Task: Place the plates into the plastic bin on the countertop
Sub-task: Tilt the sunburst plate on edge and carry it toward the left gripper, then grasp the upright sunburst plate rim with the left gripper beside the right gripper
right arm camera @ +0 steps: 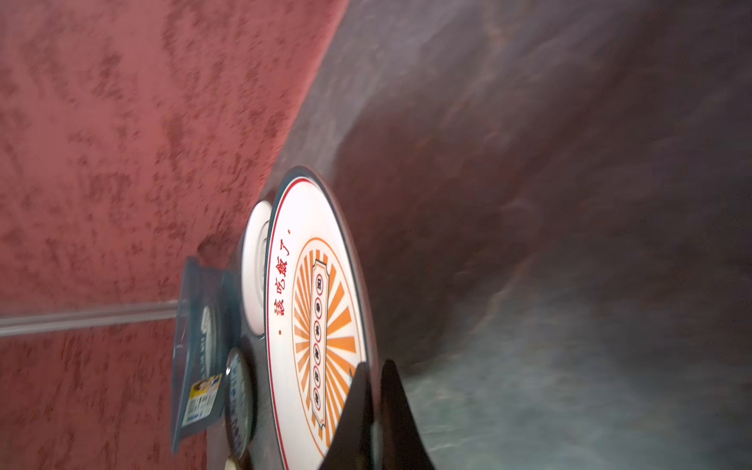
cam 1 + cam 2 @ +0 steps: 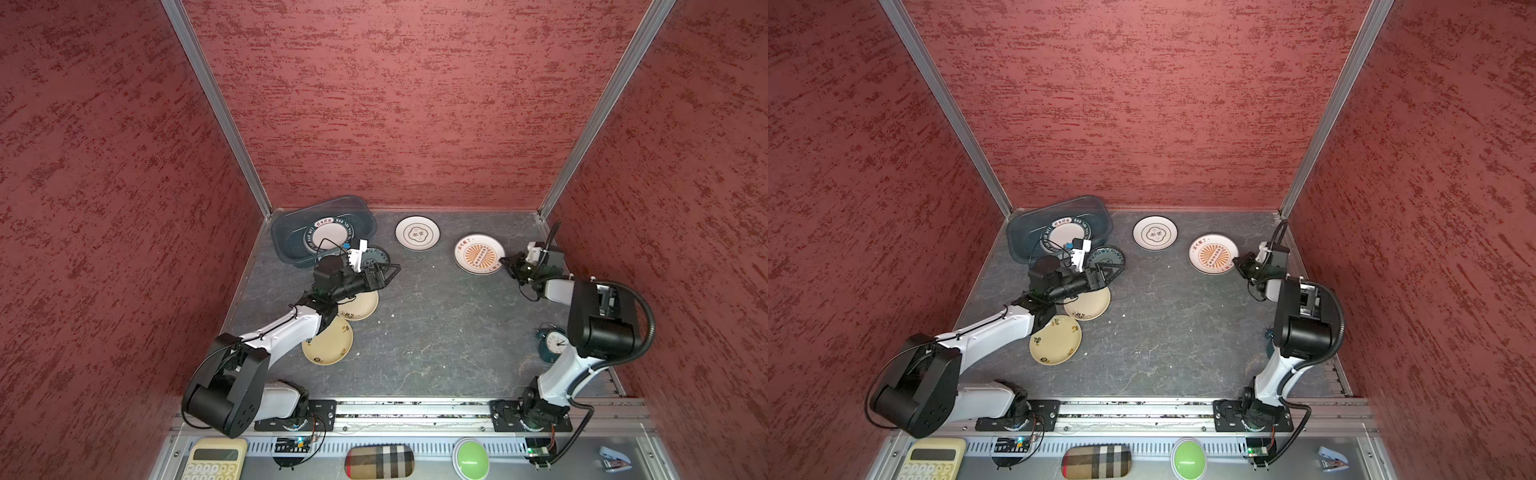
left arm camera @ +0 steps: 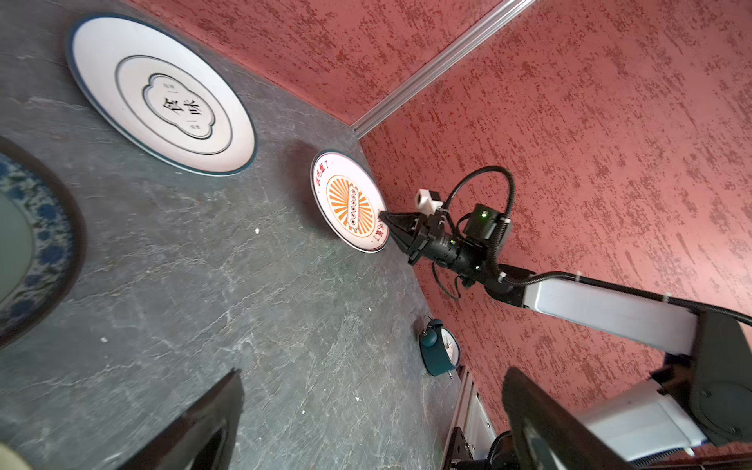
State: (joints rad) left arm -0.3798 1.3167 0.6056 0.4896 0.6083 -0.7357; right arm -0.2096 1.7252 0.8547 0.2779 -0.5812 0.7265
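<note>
My right gripper is shut on the near rim of the orange sunburst plate at the right of the countertop. That plate casts a broad shadow. My left gripper hangs open and empty beside the teal-patterned plate. The blue-grey plastic bin stands at the back left with a dark-rimmed white plate in it. A white teal-rimmed plate lies at the back middle. Two cream-yellow plates lie partly under the left arm.
A teal alarm clock stands by the right arm near the right wall. In front of the rail lie a calculator, a plaid case, a green button and a stapler. Red walls enclose three sides.
</note>
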